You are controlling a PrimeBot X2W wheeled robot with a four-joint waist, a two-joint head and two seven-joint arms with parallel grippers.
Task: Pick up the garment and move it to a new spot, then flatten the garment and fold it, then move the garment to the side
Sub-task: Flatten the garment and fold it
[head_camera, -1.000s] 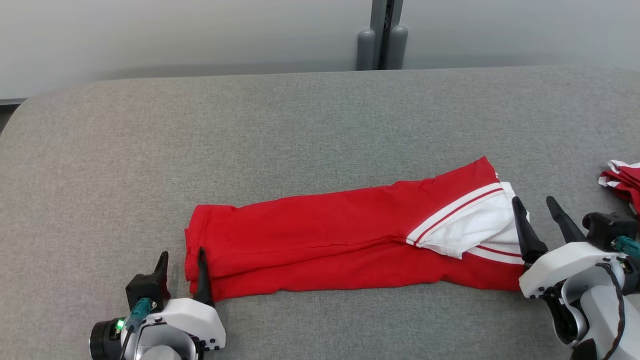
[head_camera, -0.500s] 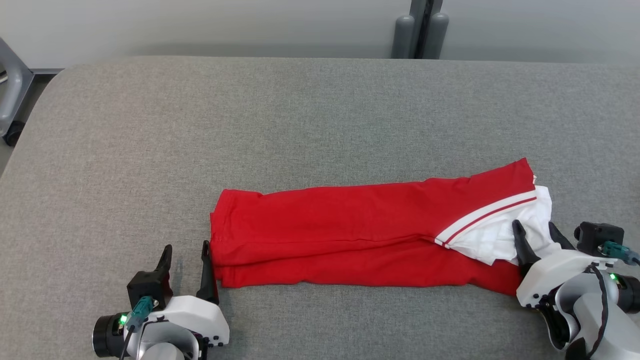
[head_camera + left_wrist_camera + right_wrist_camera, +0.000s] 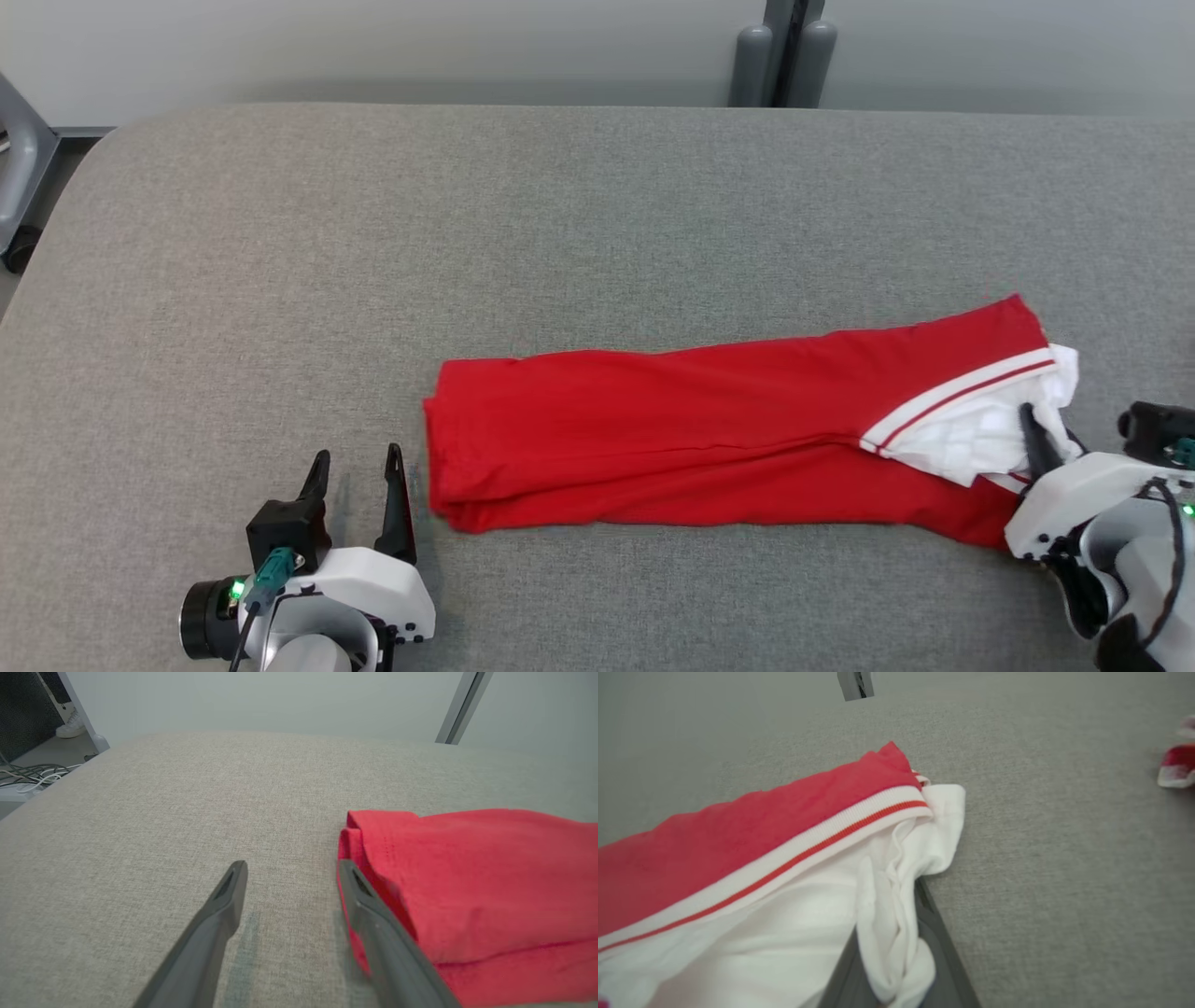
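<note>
The garment [image 3: 709, 420] lies folded into a long red strip across the grey table [image 3: 560, 233], stretched between the two hands.

The right hand [image 3: 1044, 425] is clamped on the garment's white end. In the right wrist view a bunched fold of white cloth sits pinched between its dark fingers [image 3: 937, 942] and spills over them. Just beyond the fingertips, a white band [image 3: 817, 840] with a thin red stripe slants across the cloth, and past that band the fabric is plain red. Off to this hand's right, well apart from it, a second small heap of red-and-white cloth [image 3: 1175, 765] rests on the table.

The left hand [image 3: 359, 459] stands with its fingers apart and nothing between them but bare table. The garment's red end, a stack of folded layers with a stitched hem, lies just to the right of its right finger [image 3: 373, 914]. In the left wrist view that finger overlaps the cloth's edge, while the head view shows a narrow gap, so I cannot tell whether they touch.

Far ahead of both hands, beyond the table's far edge, two grey posts [image 3: 784, 51] stand against a pale wall. Far to the left hand's left, past the table's rounded corner, cables [image 3: 23, 772] lie on the floor.
</note>
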